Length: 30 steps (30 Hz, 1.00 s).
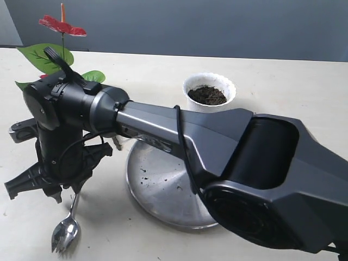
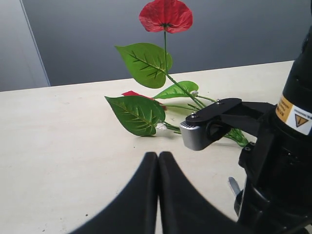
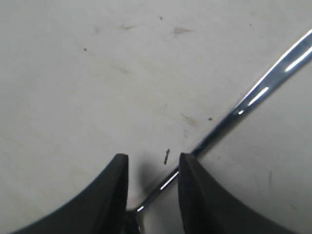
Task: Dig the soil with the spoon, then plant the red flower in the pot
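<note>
One right arm [image 1: 163, 128] slanted across the plate [image 1: 163, 190], hand [image 3: 153, 162] spread astride the spoon [image 1: 66, 232].

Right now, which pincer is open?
The right pincer: its fingers stand apart, straddling the spoon handle on the table. The left pincer has its fingers pressed together, facing the red flower.

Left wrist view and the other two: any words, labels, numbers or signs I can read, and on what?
Label on the black arm: a yellow triangle warning sign; the print on its orange strip is too small to read.
No other text shows in any view.
</note>
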Tool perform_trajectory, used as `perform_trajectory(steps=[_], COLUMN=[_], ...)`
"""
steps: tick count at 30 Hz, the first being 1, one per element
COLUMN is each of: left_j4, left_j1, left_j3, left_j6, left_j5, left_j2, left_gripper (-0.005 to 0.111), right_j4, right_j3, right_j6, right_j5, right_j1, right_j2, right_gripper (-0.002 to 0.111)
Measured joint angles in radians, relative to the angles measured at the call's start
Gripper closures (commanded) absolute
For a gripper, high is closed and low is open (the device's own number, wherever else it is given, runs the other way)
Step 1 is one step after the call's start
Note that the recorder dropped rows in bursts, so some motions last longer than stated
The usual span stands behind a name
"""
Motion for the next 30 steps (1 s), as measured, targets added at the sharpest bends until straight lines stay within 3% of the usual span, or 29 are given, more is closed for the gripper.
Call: perform_trajectory(steps=[17, 23, 30], left_j4=[0.0, 0.0, 0.0], left_j1=[0.0, 0.0, 0.0], left_j3=[0.0, 0.0, 0.0], left_j6=[0.0, 0.0, 0.0], left_j5=[0.0, 0.0, 0.0], left_j2=[0.0, 0.0, 0.0], left_gripper=[0.106, 0.106, 0.106], right_j4=[0.016, 0.016, 0.029], right_j3=[0.0, 0.145, 0.157], right_j6=[0.026, 0.024, 0.026], right_j5=[0.002, -0.004, -0.004], right_j1=[0.0, 0.0, 0.0], right_j2=[0.0, -0.046, -0.052], right_gripper=[0.083, 0.083, 0.083])
